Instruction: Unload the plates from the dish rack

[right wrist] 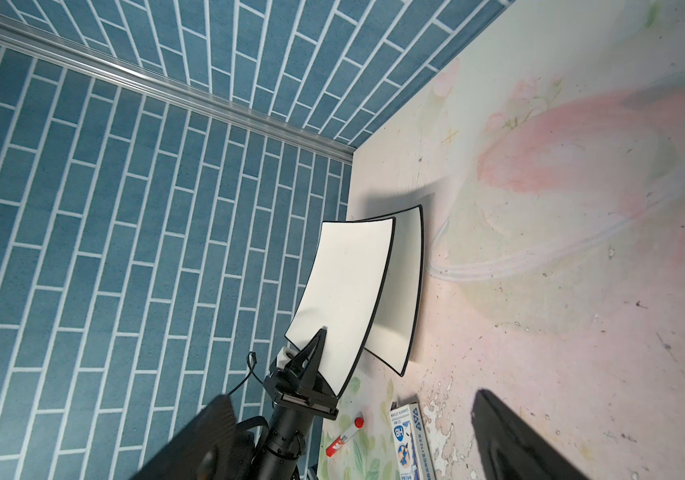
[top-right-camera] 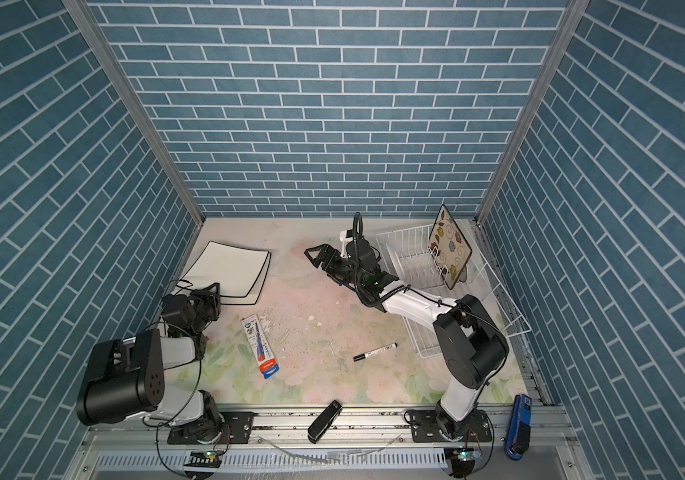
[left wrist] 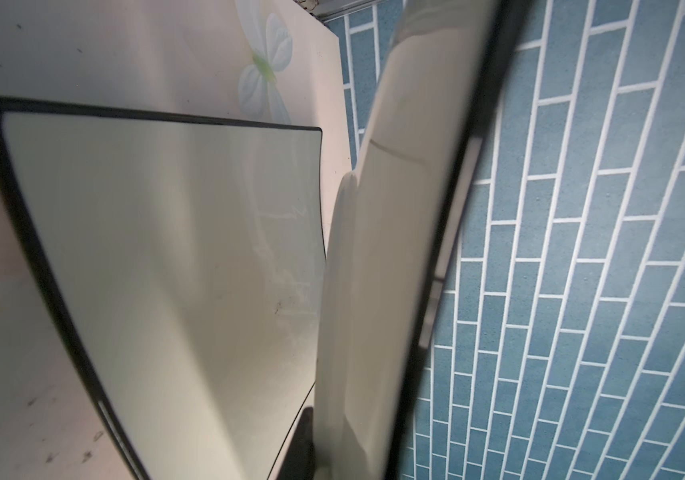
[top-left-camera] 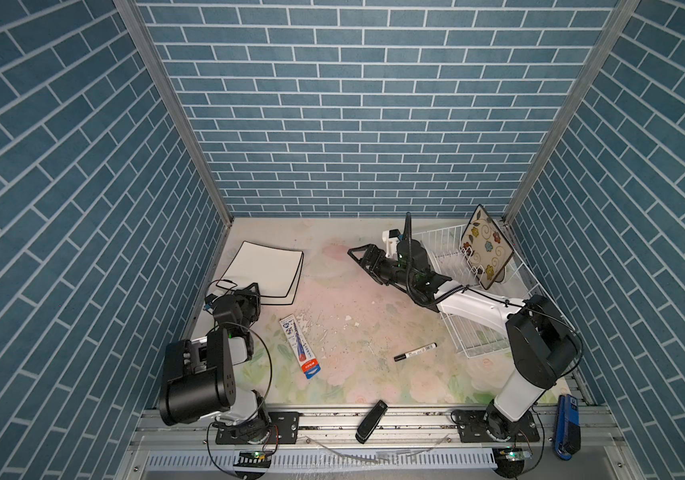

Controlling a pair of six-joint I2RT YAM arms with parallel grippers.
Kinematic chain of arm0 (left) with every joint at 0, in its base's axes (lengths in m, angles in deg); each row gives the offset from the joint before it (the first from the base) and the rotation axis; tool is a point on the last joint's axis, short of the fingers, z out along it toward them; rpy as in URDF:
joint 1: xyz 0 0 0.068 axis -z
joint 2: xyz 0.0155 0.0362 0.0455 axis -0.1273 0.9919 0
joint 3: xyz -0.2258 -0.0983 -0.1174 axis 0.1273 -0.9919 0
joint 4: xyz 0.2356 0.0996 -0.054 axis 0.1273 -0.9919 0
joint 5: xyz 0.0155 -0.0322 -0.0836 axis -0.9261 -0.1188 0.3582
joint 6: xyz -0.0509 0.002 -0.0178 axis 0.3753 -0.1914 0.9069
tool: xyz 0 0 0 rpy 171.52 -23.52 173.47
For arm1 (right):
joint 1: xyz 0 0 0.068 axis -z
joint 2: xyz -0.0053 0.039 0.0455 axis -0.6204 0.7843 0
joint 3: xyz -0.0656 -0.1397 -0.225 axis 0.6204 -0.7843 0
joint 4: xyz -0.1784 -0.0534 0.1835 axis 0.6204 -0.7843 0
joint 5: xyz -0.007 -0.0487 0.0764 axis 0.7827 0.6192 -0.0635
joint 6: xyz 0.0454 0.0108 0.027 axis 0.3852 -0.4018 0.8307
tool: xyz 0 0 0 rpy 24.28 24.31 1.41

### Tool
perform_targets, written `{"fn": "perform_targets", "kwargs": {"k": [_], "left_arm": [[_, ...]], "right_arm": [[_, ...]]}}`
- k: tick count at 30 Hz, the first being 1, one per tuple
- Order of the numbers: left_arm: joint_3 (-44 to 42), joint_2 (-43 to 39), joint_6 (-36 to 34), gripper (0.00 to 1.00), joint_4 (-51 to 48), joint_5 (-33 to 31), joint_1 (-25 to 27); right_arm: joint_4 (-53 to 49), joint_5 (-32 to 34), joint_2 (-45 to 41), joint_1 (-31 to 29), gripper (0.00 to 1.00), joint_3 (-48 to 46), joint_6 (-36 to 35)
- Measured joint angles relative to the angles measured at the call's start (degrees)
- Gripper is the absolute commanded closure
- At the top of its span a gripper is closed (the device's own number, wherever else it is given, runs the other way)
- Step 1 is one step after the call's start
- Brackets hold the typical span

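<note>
Nearest us, our left gripper clamps a white plate over a second white plate by the table's left edge. Our right gripper gapes empty, and the flowered plate is still in the dish rack.

One white plate, black rim, flat on floral surface; second plate edge-on, close, overlapping it; brick wall beyond.

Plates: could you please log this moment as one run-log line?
left gripper: shut on white plate, over second plate | right gripper: open, empty | floral plate: upright in rack
</note>
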Motion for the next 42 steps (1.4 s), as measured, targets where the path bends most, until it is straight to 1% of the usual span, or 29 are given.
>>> {"fn": "perform_targets", "kwargs": {"k": [6, 9, 25, 42], "left_arm": [[0.02, 6.86, 1.18, 1.0, 5.81, 0.74, -0.35], [0.02, 8.83, 1.62, 1.0, 7.91, 0.94, -0.42], [0.04, 10.01, 2.12, 1.0, 11.91, 1.07, -0.7], [0.48, 12.04, 3.02, 1.0, 11.93, 1.03, -0.74]], "right_arm": [[-0.07, -1.03, 2.03, 0.0, 0.1, 2.1, 0.0], [-0.04, -1.57, 2.71, 0.0, 0.1, 3.04, 0.0], [-0.11, -2.6, 3.34, 0.0, 0.11, 3.13, 0.02], [-0.15, -3.41, 4.52, 0.0, 0.11, 3.67, 0.02]]}}
